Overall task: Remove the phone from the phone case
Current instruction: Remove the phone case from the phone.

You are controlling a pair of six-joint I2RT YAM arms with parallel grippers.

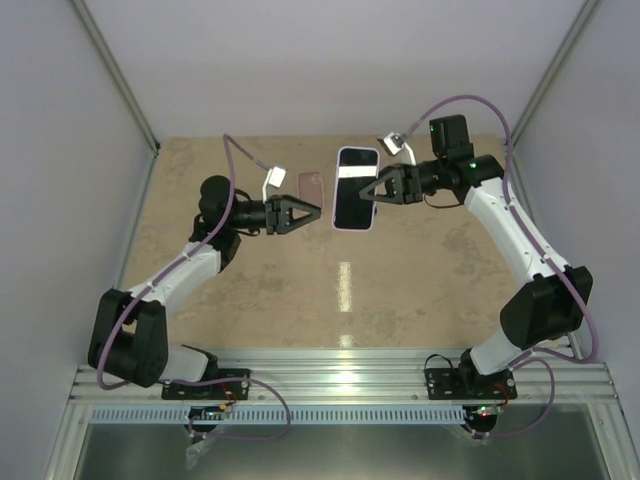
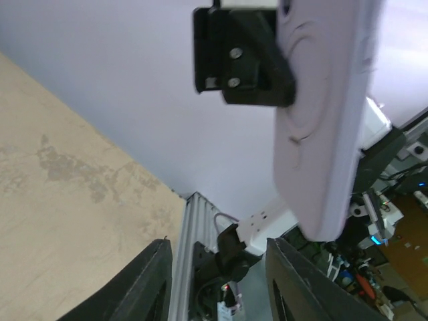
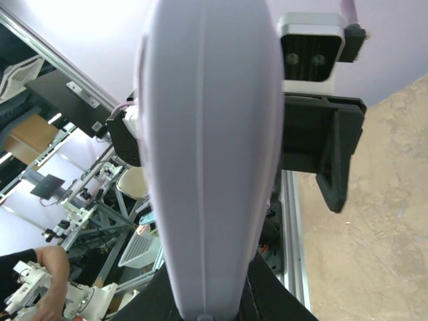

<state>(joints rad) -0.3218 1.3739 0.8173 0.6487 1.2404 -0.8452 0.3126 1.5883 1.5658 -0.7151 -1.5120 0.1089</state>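
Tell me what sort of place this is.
Probably a robotics lab: a left arm and right arm bolted to an aluminium rail, a walled-in table, and cluttered equipment racks beyond.

A tan, mottled bench [image 1: 400, 280] is enclosed on three sides by plain pale lilac walls [image 1: 330, 60], with grey metal posts [image 1: 115, 75] at the back corners. A ribbed aluminium rail [image 1: 340, 375] runs along its near edge. Overhead light leaves a bright streak [image 1: 345, 285] on the surface.
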